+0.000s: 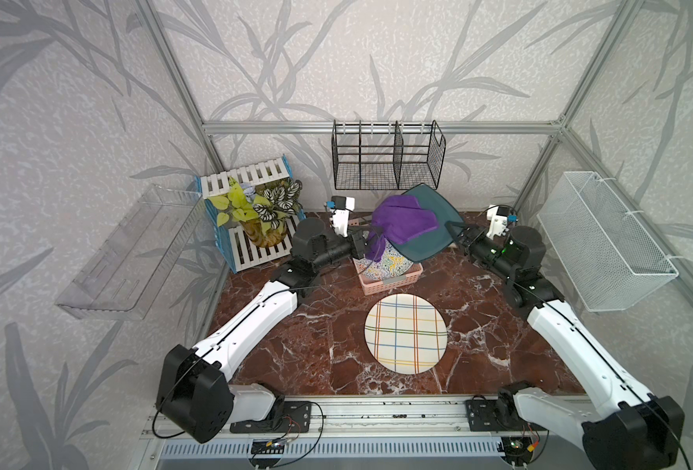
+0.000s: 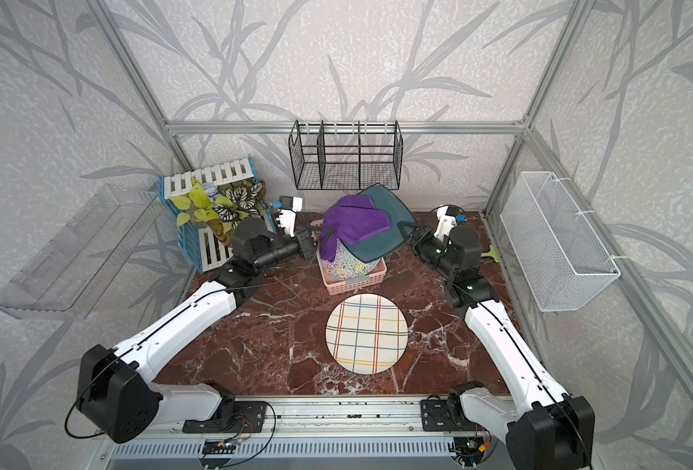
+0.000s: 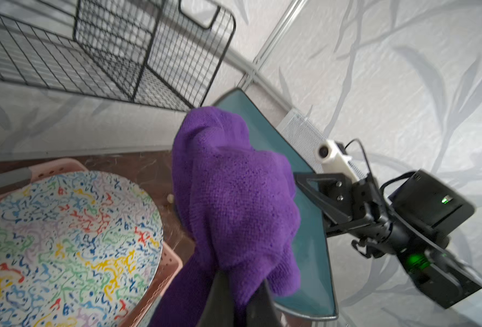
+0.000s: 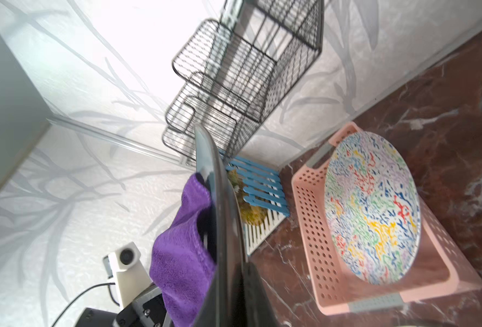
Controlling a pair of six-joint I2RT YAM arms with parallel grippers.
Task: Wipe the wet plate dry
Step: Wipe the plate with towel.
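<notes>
- In both top views, the dark teal square glazed plate (image 1: 428,240) is held tilted in the air over the pink perforated plastic basket (image 1: 373,287). It lies at twelve o'clock from the round plaid-striped plate (image 1: 405,331) on the red marble tabletop (image 1: 296,346). Its four-o'clock rim is pinched by the right gripper (image 1: 457,234). With so narrow a hold, the teal plate could be levered loose by wiping pressure and dropped onto the round squiggle-patterned plate (image 1: 385,264) in the basket.
- In the left wrist view, the purple microfibre cloth (image 3: 234,198) is seen clamped in the left gripper (image 3: 241,300) and draped over the teal plate's face. If strokes are made too short, the bare teal margin could be left wet.
- In the right wrist view, the teal plate is seen edge-on between pressed-together jaws. The cloth could be snagged on the rim, or the two grippers could be knocked together.
</notes>
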